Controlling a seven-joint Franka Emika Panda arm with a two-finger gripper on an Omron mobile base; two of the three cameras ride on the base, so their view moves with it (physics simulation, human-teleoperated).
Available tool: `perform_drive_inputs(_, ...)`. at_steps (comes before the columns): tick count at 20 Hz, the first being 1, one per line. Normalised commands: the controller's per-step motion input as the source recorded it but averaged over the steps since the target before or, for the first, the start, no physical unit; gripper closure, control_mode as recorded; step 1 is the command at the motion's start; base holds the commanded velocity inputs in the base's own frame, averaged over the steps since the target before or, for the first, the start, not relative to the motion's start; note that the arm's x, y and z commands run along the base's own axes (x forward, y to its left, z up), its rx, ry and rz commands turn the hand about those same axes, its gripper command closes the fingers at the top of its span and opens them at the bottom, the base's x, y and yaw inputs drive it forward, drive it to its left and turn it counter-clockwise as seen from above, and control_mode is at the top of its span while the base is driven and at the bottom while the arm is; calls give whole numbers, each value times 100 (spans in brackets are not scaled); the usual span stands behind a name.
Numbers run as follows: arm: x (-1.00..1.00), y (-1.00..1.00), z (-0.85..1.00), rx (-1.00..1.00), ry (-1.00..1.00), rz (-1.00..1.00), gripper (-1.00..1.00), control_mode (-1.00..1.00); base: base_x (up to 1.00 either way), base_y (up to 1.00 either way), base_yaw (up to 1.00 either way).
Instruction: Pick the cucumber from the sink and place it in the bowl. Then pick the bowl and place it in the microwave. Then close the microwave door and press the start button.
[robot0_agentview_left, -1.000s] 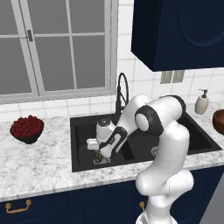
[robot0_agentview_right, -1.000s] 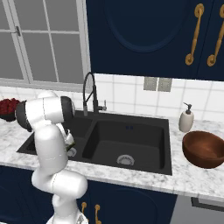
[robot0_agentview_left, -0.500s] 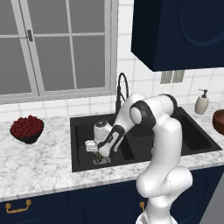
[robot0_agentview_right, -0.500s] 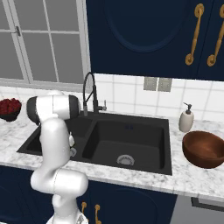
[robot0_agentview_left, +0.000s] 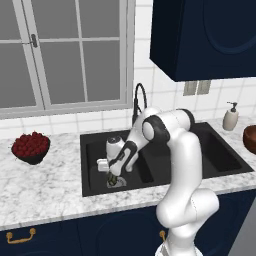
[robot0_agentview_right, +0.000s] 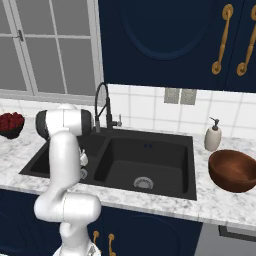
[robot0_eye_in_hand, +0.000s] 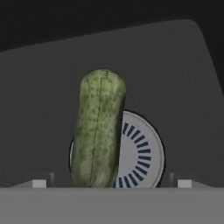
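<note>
We see no writing or brand that we can read anywhere.

The sink (robot0_agentview_left: 165, 165) is black and has 2 basins. It is set into the marble worktop (robot0_agentview_left: 45, 190). In the left basin lies the cucumber (robot0_eye_in_hand: 98, 127), green and bumpy. It rests partly over the round silver drain (robot0_eye_in_hand: 140, 153) in the hand view. From the left base view we can just make out a bit of green at the drain under the claw.

Our claw (robot0_agentview_left: 113, 176) hangs low inside the left basin, right over the cucumber. Its 2 tips stand wide apart, 1 on each side of the cucumber, and it holds nothing.

The bowl (robot0_agentview_right: 233, 170) is brown and round. It sits on the worktop near its right end, just beside the sink. We see nothing inside it. A soap bottle (robot0_agentview_right: 213, 134) stands behind it by the wall.

A small dark bowl of red berries (robot0_agentview_left: 31, 147) sits on the worktop near its left end, well apart from the sink.

The black faucet (robot0_agentview_right: 102, 107) stands at the back edge of the sink.
</note>
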Motion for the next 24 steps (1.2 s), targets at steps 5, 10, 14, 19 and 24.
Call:
perform_drive_inputs(5, 26, 4, -34, 0, 0, 0, -100, -100, 0, 0, 0)
perform_drive_inputs(10, 18, 3, -41, 0, 0, 0, -100, -100, 0, 0, 0)
perform_drive_inputs(14, 20, 7, -34, 0, 0, 0, -100, -100, 0, 0, 0)
perform_drive_inputs(19, 16, 11, -40, 0, 0, 0, 100, -100, 0, 0, 0)
perform_drive_inputs(24, 1, 0, -23, 0, 0, 0, 100, -100, 0, 0, 0)
